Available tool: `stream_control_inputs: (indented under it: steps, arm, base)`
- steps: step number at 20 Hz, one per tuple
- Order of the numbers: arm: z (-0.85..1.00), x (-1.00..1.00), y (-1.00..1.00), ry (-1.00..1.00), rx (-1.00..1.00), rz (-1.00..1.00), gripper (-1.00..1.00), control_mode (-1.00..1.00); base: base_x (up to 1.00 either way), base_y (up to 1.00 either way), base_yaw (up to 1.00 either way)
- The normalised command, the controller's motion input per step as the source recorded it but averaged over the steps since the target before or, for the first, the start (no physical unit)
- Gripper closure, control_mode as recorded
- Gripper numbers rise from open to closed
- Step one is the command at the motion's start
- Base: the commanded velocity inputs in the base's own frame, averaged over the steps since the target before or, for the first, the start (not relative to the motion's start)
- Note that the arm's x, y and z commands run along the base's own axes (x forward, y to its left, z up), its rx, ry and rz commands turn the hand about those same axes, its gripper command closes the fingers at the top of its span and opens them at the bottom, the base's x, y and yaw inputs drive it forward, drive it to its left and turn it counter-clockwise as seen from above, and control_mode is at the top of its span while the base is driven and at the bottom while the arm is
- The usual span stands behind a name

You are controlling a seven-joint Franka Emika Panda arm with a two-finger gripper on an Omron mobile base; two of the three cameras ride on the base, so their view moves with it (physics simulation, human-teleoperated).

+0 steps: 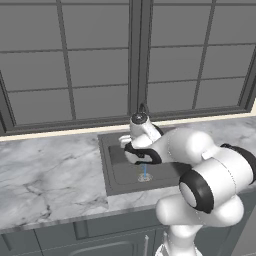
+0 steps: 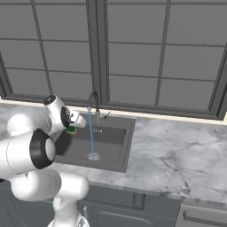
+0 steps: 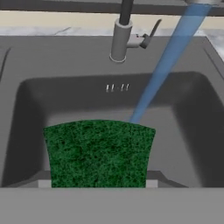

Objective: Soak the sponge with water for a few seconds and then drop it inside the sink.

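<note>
My gripper (image 3: pixel 98 183) is shut on the sponge (image 3: pixel 98 153), whose green face fills the lower middle of the hand view. It hangs over the left part of the dark grey sink (image 3: pixel 192 131). Water (image 3: pixel 168 61) runs in a pale blue stream from the faucet spout and passes behind the sponge's upper right edge. In the right base view the sponge (image 2: pixel 71 130) shows green over yellow under the gripper (image 2: pixel 73 126), a little left of the water (image 2: pixel 91 133), which lands on the drain (image 2: pixel 93 156). In the left base view my arm covers much of the sink (image 1: pixel 112 175), with the water (image 1: pixel 145 171) below it.
The curved dark faucet (image 2: pixel 93 104) stands at the back rim of the sink, with its base and lever (image 3: pixel 121 39) straight ahead in the hand view. Marble counter (image 2: pixel 177 155) runs on both sides. A large window (image 1: pixel 100 60) rises right behind the counter.
</note>
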Motion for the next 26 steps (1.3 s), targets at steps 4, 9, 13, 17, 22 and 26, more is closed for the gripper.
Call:
stream_control_inputs:
  steps: [4, 9, 13, 17, 22, 26]
  arm:
    - [0.00, 0.04, 0.08, 0.13, 0.10, 0.00, 1.00, -1.00]
    - [0.00, 0.00, 0.13, 0.09, 0.13, 0.00, 1.00, -1.00]
    - [0.00, 0.00, 0.19, 0.00, 0.08, 0.00, 1.00, -1.00]
    - [-0.22, 0.00, 0.08, 0.00, 0.00, 0.00, 1.00, -1.00]
    - [-0.57, 0.00, 0.04, 0.00, 0.00, -0.05, 1.00, -1.00]
    - [-0.56, 0.00, 0.00, 0.00, 0.04, -0.01, 1.00, -1.00]
  base:
    - [0.00, 0.00, 0.00]
    - [0.00, 0.00, 0.00]
    - [0.00, 0.00, 0.00]
    - [0.00, 0.00, 0.00]
    - [0.00, 0.00, 0.00]
    - [0.00, 0.00, 0.00]
